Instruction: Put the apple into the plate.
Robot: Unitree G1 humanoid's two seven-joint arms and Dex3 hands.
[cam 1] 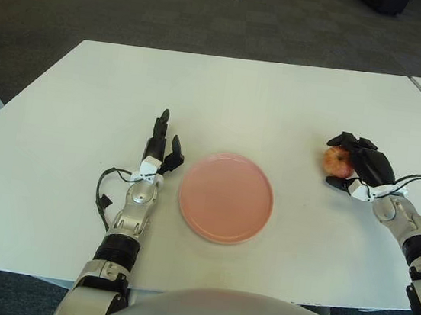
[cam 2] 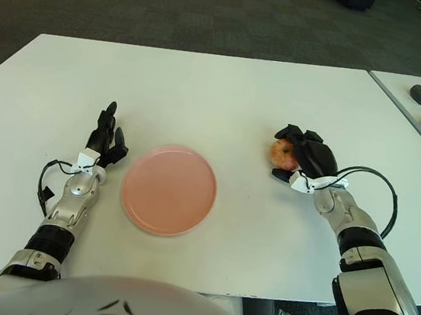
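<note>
While the round, shallow pink plate [cam 1: 226,196] sits empty near the front edge of the white table [cam 1: 264,95], the work lies to its right and a little farther back, so the step in hand is securing the small red-and-yellow apple [cam 1: 338,162] before any carry begins. The left hand [cam 1: 160,146] lies just left of the plate, its dark fingers straight and relaxed, holding nothing; it is idle and need not move. Right of the plate and well apart from it, the right hand [cam 1: 357,162] has its black fingers draped over the top and right side of the apple, with the thumb low on the near side, and the fruit appears to rest on the table. The fingers look curled onto it, though how firm the hold is cannot be judged. To do this well, I would want the fingers and thumb opposed across the widest part of the apple, since a round, smooth fruit can roll or squirt out of a shallow pinch. The lift should be enough to clear the plate's raised rim, the travel leftward, and the release low over the plate's centre so the apple does not roll off. Beyond the table lies dark carpeted floor [cam 1: 136,10].
</note>
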